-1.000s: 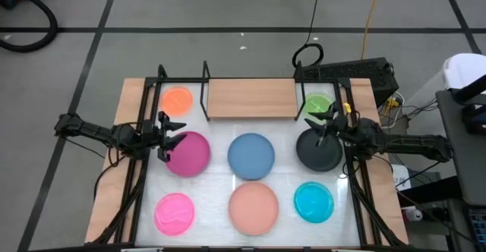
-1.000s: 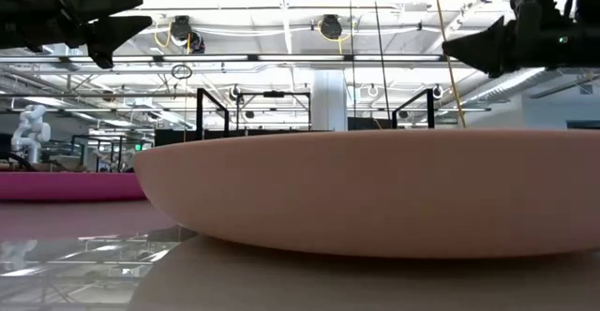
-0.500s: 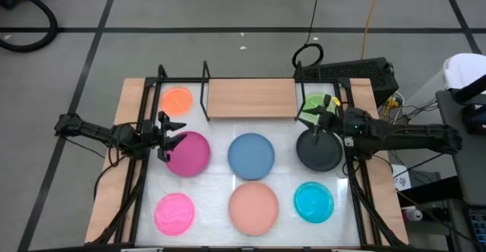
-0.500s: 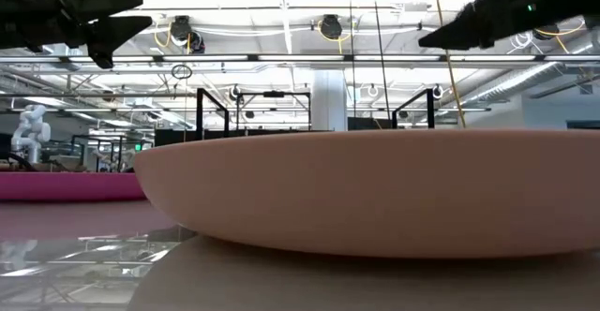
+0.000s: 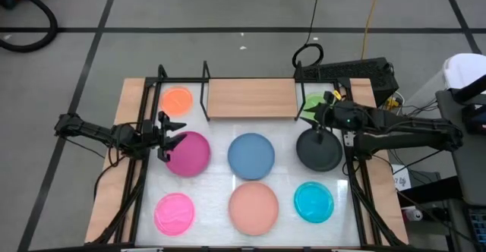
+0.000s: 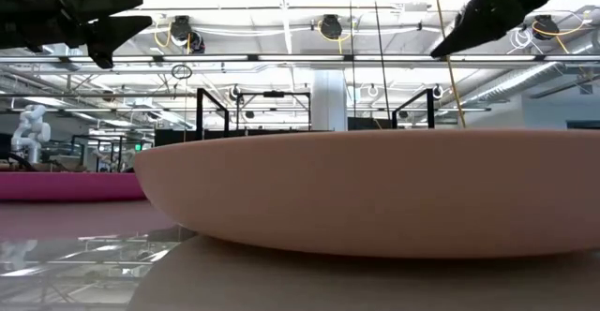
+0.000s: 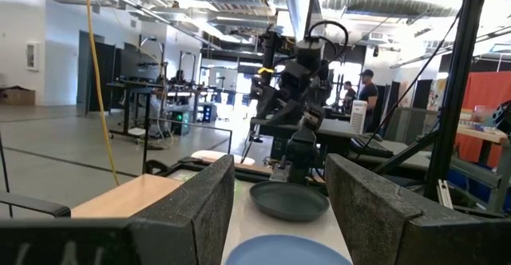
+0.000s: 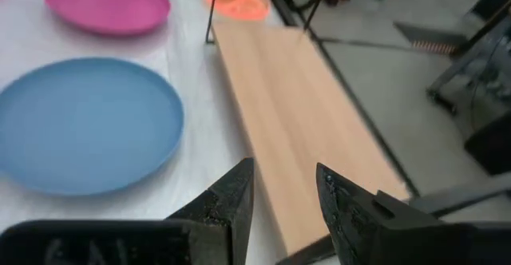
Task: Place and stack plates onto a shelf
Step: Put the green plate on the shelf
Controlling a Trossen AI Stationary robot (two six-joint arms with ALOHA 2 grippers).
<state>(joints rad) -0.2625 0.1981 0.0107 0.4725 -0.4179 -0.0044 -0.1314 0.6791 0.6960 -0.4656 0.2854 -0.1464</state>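
Nearest on the tabletop, pink, salmon and cyan plates are lying; beyond, magenta, blue, black. Left tool, fingers spread, is hovering beside magenta; right tool, spread, over green.

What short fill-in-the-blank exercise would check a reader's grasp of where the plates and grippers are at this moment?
1. Beside the shelf, the orange plate sits at the end nearer the ____ arm.
2. The plate in the middle of the front row, between the pink plate and cyan plate, is ____.
3. The left gripper hovers at the edge of the ____ plate.
4. The right gripper, open, holds ____.

Missing words: left; salmon; magenta; nothing
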